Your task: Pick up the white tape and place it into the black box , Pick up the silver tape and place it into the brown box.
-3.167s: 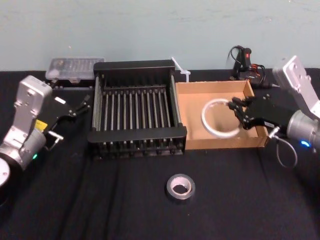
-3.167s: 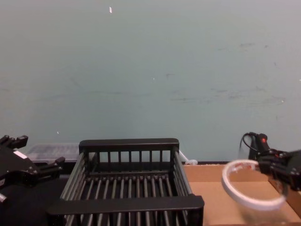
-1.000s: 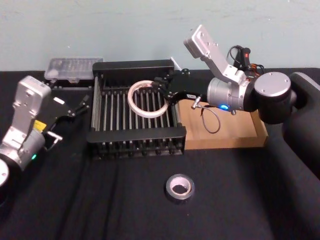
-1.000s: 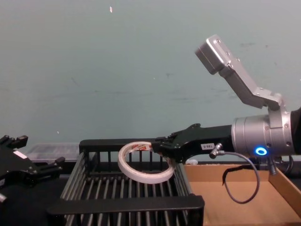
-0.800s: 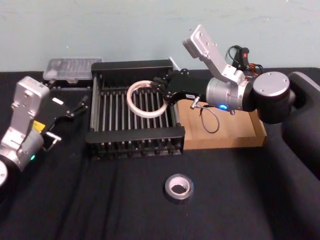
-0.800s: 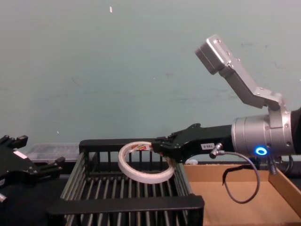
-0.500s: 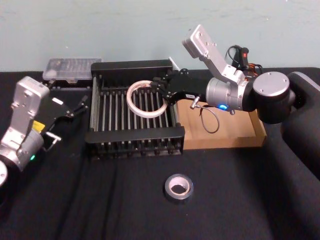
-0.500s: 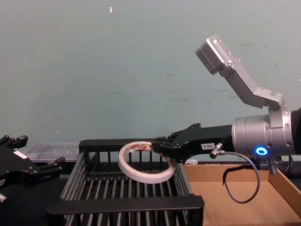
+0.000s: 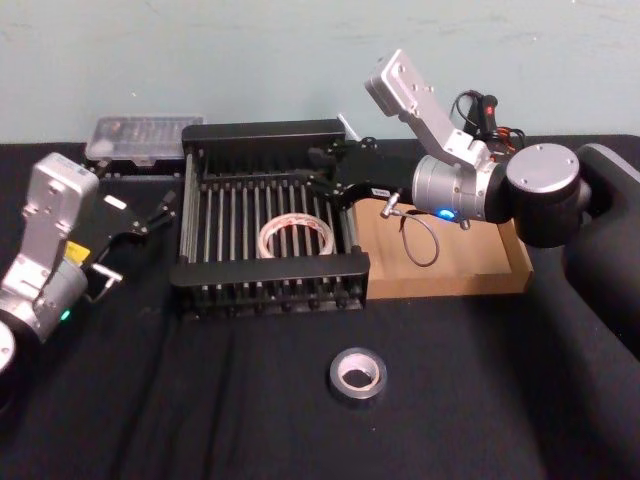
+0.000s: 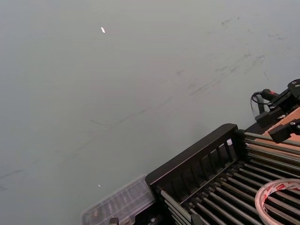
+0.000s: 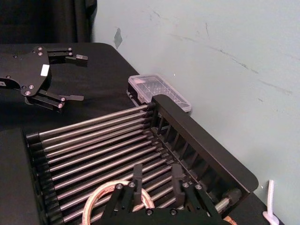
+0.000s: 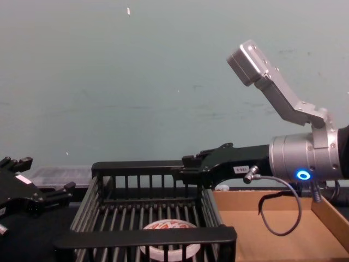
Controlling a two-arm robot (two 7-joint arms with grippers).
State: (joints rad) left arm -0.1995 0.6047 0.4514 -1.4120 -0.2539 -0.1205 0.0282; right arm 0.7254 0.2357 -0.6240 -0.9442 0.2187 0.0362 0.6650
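The white tape (image 9: pixel 296 238) lies flat on the black box (image 9: pixel 270 274) bars. The right gripper (image 9: pixel 322 172) hangs spread and empty at its 1 o'clock; pulling back low could catch the rim. The silver tape (image 9: pixel 358 375) waits at 6 o'clock.

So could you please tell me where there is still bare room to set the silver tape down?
The brown box floor is bare toward its near right; the right tool, open, and its arm hang over the far left. Black cloth around the silver tape is free. The black box holds the white tape.
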